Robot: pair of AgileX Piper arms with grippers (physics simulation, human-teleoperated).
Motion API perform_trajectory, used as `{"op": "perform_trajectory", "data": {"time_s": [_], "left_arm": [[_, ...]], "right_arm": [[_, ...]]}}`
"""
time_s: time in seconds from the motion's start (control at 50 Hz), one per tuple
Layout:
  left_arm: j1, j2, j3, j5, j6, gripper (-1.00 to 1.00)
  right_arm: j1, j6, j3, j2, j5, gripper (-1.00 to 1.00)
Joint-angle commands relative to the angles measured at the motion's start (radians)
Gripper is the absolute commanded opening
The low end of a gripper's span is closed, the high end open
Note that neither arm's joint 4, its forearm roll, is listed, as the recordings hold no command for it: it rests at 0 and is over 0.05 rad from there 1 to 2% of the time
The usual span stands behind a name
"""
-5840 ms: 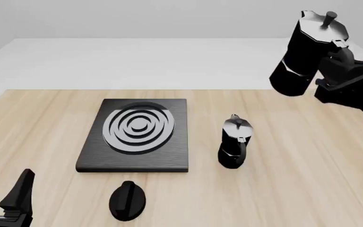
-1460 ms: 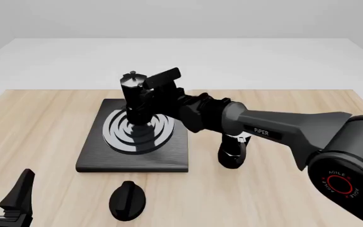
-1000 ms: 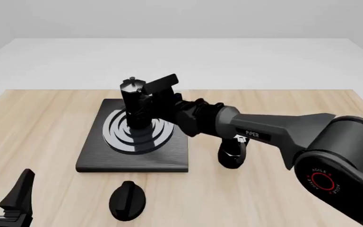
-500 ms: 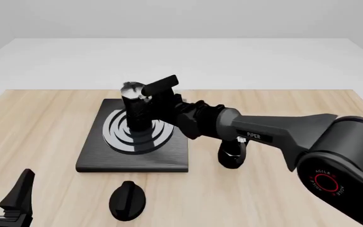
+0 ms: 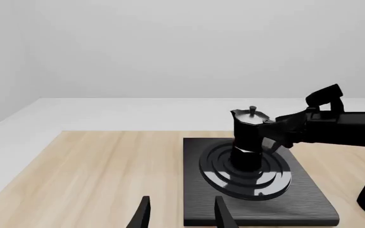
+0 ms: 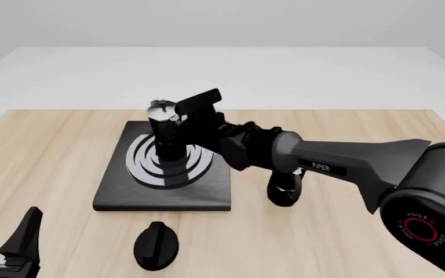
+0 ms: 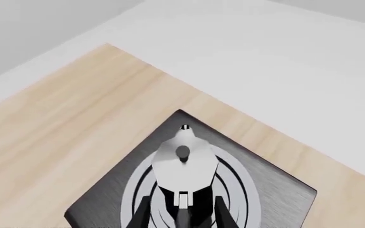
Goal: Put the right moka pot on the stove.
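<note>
The right moka pot (image 6: 166,134) stands upright on the burner rings of the stove (image 6: 164,198). The right gripper (image 7: 180,213) is at its handle; whether clamped, I cannot tell. Only release seems left. The left gripper (image 5: 179,213) is apart, holding nothing.

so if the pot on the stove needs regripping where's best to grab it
By its black side handle, where the right gripper sits now. The pot stands upright on the stove rings, handle facing the right arm, so come in level from the right; fingers straddle the handle. The faceted body looks too wide.
</note>
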Motion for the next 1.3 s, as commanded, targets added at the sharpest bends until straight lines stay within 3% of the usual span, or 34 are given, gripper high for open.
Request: {"op": "perform_trajectory", "data": {"time_s": [0.02,0.76,1.3], "left_arm": [[0.0,0.0,0.0,0.0,0.0,1.0],[0.0,0.0,0.0,0.0,0.0,1.0],[0.0,0.0,0.0,0.0,0.0,1.0]], "right_arm": [[0.006,0.003,0.043,-0.036,-0.018,1.0],[0.012,0.009,0.316,-0.249,-0.102,1.0],[0.032,0.0,0.516,-0.489,-0.123,1.0]]}}
